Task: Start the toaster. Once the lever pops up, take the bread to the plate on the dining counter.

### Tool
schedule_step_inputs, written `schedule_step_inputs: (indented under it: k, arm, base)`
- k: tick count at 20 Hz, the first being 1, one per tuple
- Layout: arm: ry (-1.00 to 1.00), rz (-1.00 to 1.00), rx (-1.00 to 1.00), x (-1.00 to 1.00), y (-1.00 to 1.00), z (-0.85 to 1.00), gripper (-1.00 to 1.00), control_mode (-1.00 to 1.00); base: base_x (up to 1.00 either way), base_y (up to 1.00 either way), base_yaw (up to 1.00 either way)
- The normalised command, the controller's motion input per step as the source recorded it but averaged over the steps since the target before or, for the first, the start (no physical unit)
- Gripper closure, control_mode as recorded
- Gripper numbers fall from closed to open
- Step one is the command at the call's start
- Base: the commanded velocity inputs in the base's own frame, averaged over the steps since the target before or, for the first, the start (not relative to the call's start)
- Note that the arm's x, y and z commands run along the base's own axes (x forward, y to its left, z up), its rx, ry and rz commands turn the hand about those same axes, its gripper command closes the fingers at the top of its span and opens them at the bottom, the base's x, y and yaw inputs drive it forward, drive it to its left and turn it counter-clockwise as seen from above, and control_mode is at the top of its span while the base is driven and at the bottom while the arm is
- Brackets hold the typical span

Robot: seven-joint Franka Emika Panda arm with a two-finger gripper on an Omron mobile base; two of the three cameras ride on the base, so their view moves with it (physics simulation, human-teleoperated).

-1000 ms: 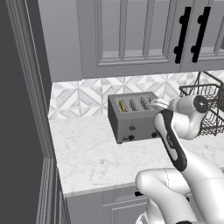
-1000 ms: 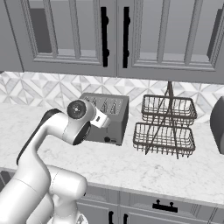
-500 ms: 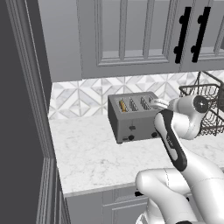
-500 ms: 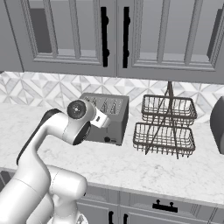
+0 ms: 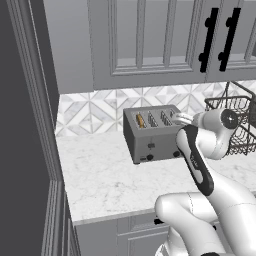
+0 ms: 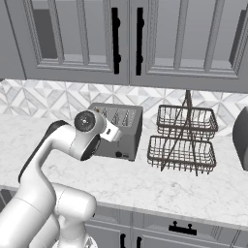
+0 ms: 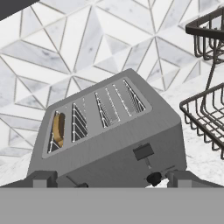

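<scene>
One step in hand: starting toaster (image 7: pixel 109 140). Toaster sits on countertop (image 5: pixel 105 185) against tiled wall; bread (image 7: pixel 57 129) down in leftmost slot. End effector (image 7: pixel 107 178) wide open, empty, facing toaster front. Next: likely align fingertip over lever (image 7: pixel 143 152), push down.

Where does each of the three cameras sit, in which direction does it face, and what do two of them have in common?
Left base view: behind the arm on its left, facing forward and down at the toaster on the worktop; the white arm rises at lower right.
Right base view: behind the arm on its right, facing the same toaster and the wire basket rack; the arm rises at lower left.
Hand view: on the hand, facing along the open tool at the toaster front, lever and bread.
Shared: both base views show toaster, backsplash and cabinets.
</scene>
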Motion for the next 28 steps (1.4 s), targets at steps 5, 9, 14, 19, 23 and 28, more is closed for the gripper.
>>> schedule_step_inputs:
  k: [5, 9, 14, 19, 23, 28]
  arm:
    - [0.0, 0.0, 0.0, 0.0, 0.0, 0.0, -1.0, -1.0]
    - [0.0, 0.0, 0.0, 0.0, 0.0, 0.0, -1.0, -1.0]
    - [0.0, 0.0, 0.0, 0.0, 0.0, 0.0, -1.0, -1.0]
    - [0.0, 0.0, 0.0, 0.0, 0.0, 0.0, -1.0, -1.0]
    - [0.0, 0.0, 0.0, 0.0, 0.0, 0.0, -1.0, -1.0]
    - [0.0, 0.0, 0.0, 0.0, 0.0, 0.0, -1.0, -1.0]
  base:
    - [0.0, 0.0, 0.0]
    - [0.0, 0.0, 0.0]
    - [0.0, 0.0, 0.0]
    - [0.0, 0.0, 0.0]
    - [0.0, 0.0, 0.0]
    - [0.0, 0.0, 0.0]
